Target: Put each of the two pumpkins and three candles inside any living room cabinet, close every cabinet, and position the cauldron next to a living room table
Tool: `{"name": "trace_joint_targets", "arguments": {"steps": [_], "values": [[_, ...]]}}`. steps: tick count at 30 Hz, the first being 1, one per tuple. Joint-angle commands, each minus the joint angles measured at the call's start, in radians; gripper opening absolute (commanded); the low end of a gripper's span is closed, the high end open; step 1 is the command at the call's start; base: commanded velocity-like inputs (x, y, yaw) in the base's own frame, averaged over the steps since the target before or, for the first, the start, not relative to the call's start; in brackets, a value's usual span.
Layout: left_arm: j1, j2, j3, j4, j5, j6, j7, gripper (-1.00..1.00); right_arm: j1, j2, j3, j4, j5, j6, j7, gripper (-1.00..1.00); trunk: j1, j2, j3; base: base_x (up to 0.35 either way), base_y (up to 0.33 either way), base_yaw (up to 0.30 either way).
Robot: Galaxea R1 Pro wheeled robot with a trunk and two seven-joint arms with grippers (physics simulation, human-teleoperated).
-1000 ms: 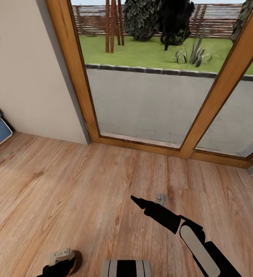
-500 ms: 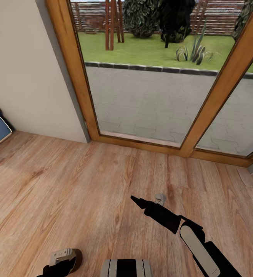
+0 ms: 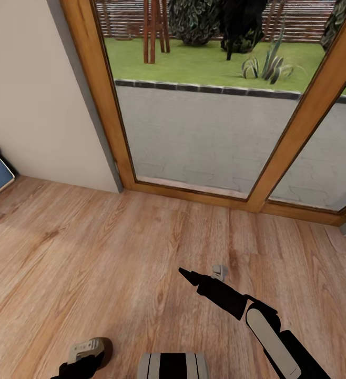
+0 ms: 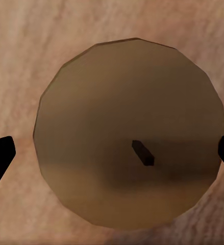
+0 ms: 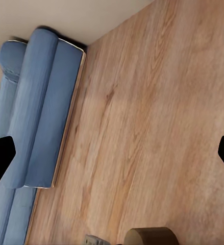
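left wrist view – candle [image 4: 129, 132] held between the left tool [image 4: 112, 153] fingers.

I see a wood floor [image 3: 115, 247] made of long light-brown boards. It runs up to a pale wall [image 3: 31, 105] and a big glass door with a wooden frame [image 3: 97, 100]. A blue sofa [image 5: 40, 107] sits on the floor, right against the wall. Its corner peeks in at the edge of my head view. A small grey thing [image 3: 220, 271] shows near the middle of the boards. I cannot tell what it is.
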State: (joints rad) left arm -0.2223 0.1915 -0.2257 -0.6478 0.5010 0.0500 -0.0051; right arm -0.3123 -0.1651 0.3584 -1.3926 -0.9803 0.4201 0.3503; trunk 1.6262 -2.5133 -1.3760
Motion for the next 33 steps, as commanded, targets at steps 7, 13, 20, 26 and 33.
{"name": "trace_joint_targets", "arguments": {"steps": [7,13,20,26,33], "values": [[0.000,0.001,-0.003,-0.001,0.008,0.003,0.001,1.00,-0.001,-0.001,0.001,0.000,-0.008,0.004,-0.001,1.00,0.001,-0.001,-0.012,0.000,0.000,0.000],[0.000,0.001,-0.002,-0.001,0.009,0.001,0.001,1.00,-0.001,0.000,0.001,0.000,-0.008,0.004,-0.001,1.00,0.002,-0.001,-0.020,0.000,0.000,0.000],[0.000,0.002,-0.003,-0.001,0.010,-0.028,0.001,1.00,-0.001,0.000,0.001,0.001,-0.008,0.003,-0.001,1.00,0.002,-0.001,-0.020,0.000,0.000,0.000],[0.000,0.002,-0.003,-0.001,0.010,-0.032,0.000,1.00,-0.001,-0.001,0.001,0.002,-0.008,0.003,-0.001,1.00,0.002,-0.001,-0.020,0.000,0.000,0.000],[0.000,0.002,-0.003,-0.001,0.010,-0.033,-0.001,1.00,0.000,0.000,0.001,0.005,-0.007,0.003,-0.001,1.00,0.002,-0.001,-0.020,0.000,0.000,0.000]]}}
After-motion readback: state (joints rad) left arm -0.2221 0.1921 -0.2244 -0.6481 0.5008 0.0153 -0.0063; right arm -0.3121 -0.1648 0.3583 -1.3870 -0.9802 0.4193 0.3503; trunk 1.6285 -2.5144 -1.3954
